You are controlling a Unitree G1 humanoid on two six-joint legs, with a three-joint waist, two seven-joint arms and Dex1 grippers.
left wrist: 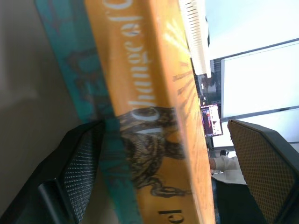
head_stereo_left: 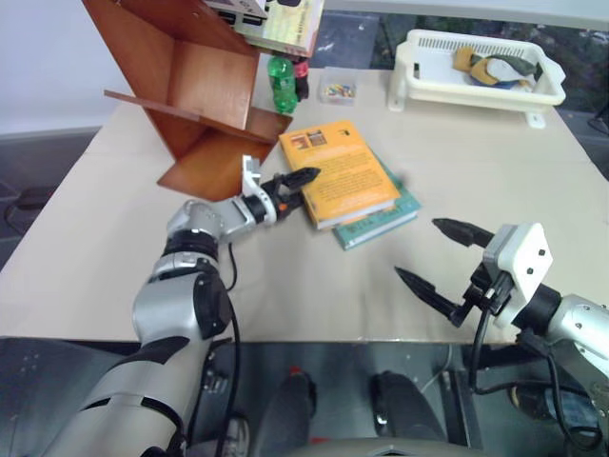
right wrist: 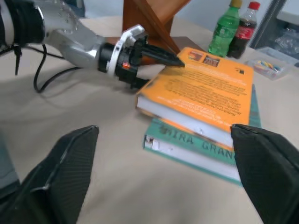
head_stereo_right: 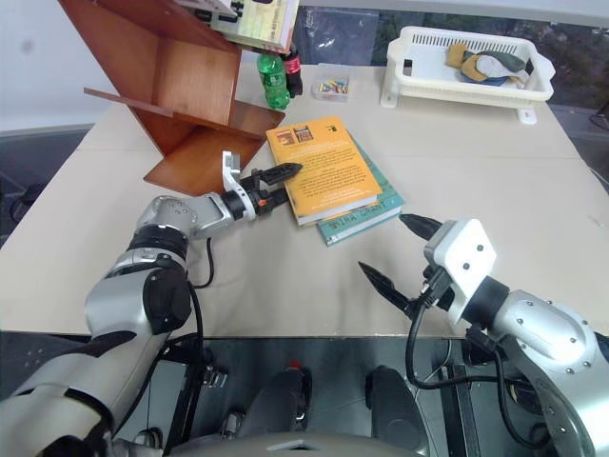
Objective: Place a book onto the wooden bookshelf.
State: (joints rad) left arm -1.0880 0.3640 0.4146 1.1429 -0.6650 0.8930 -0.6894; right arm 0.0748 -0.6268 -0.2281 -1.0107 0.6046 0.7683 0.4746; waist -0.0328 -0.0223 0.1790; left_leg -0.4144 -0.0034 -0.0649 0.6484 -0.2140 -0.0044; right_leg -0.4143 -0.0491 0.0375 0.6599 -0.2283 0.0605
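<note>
The orange-yellow book lies flat in the middle of the table, on top of a thinner teal book. My left gripper is open at the book's near-left spine corner. One black finger lies over the cover and the other runs along the spine's lower side. In the left wrist view the spine stands between the two fingers, with a gap on one side. My right gripper hangs open and holds nothing, near the table's front edge, well short of the books. The tilted wooden bookshelf stands at the far left.
A white basket with several items sits at the far right. A green bottle, a dark bottle beside it and a small clear box stand behind the books. More books rest on top of the shelf.
</note>
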